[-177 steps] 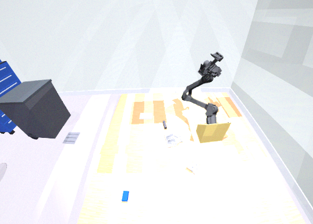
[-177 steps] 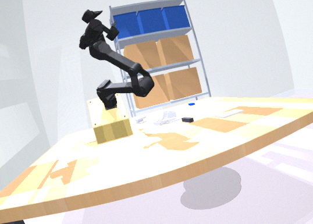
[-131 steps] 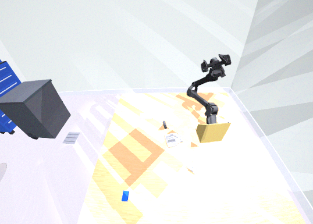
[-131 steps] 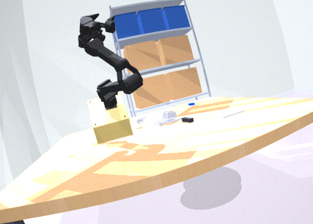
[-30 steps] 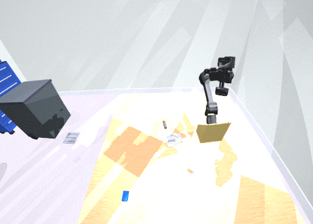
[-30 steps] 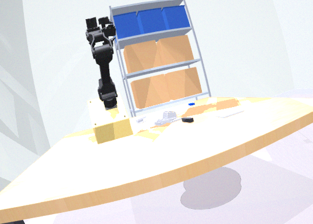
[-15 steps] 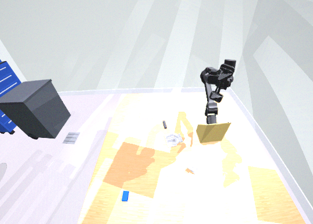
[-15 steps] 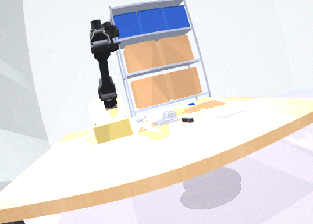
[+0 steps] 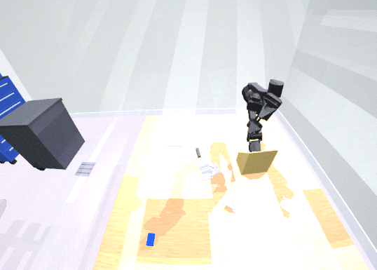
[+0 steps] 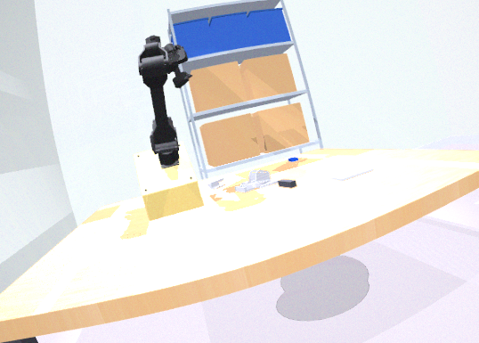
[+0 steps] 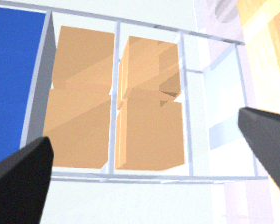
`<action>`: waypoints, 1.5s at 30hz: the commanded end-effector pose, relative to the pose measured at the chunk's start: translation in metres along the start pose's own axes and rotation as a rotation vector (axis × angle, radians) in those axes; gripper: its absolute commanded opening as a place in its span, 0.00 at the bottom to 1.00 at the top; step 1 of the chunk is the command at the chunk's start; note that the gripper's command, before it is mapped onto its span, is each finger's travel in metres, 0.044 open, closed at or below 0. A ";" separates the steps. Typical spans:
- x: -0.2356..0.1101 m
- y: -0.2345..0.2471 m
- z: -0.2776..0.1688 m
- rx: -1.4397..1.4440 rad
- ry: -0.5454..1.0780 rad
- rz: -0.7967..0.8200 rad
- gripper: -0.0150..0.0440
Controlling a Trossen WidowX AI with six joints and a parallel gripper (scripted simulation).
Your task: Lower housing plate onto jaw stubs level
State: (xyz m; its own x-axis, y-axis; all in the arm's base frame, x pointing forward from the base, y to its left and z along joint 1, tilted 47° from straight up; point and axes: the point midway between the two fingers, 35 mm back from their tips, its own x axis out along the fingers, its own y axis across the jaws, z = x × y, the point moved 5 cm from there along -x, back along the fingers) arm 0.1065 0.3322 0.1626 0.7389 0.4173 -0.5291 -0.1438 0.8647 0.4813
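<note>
My gripper (image 11: 146, 127) is open and empty, high above the table, with its fingertips wide apart in the wrist view. A pale assembly (image 9: 209, 170) (image 10: 259, 177) lies on the table in front of the arm's base; its jaws, pins and stubs are washed out by glare. A smaller pale part (image 9: 231, 206) (image 10: 216, 183) lies apart from it. A thin pale flat piece (image 10: 353, 175) lies on the table, right of the assembly in the exterior view. I cannot tell which pale part is the housing plate, or whether one sits level on the stubs.
A small dark block (image 9: 198, 152) (image 10: 287, 183) lies beside the assembly. A blue block (image 9: 151, 239) (image 10: 293, 159) lies farther off on the table. The arm stands on a yellowish box (image 9: 256, 163) (image 10: 174, 200). A shelf rack with brown boxes (image 10: 231, 139) (image 11: 148, 135) stands beyond the table.
</note>
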 end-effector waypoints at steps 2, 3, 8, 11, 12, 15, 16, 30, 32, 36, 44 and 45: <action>0.012 -0.005 -0.005 -0.104 0.020 -0.044 1.00; 0.014 -0.006 -0.006 -0.124 0.024 -0.052 1.00; 0.024 -0.012 -0.011 -0.226 0.044 -0.093 1.00; 0.031 -0.015 -0.013 -0.286 0.058 -0.117 1.00; 0.033 -0.017 -0.014 -0.306 0.063 -0.125 1.00; 0.039 -0.021 -0.017 -0.366 0.080 -0.149 1.00; 0.041 -0.022 -0.018 -0.387 0.086 -0.157 1.00; 0.069 -0.045 -0.031 -0.666 0.188 -0.262 1.00; 0.073 -0.048 -0.033 -0.705 0.205 -0.275 1.00; 0.081 -0.055 -0.037 -0.783 0.243 -0.301 1.00; 0.095 -0.071 -0.044 -0.936 0.327 -0.348 1.00; 0.097 -0.073 -0.045 -0.954 0.338 -0.353 1.00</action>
State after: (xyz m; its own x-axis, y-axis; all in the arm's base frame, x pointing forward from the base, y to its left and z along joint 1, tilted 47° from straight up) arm 0.1555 0.3229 0.0528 0.6545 0.0549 -0.7541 -0.4893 0.7912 -0.3670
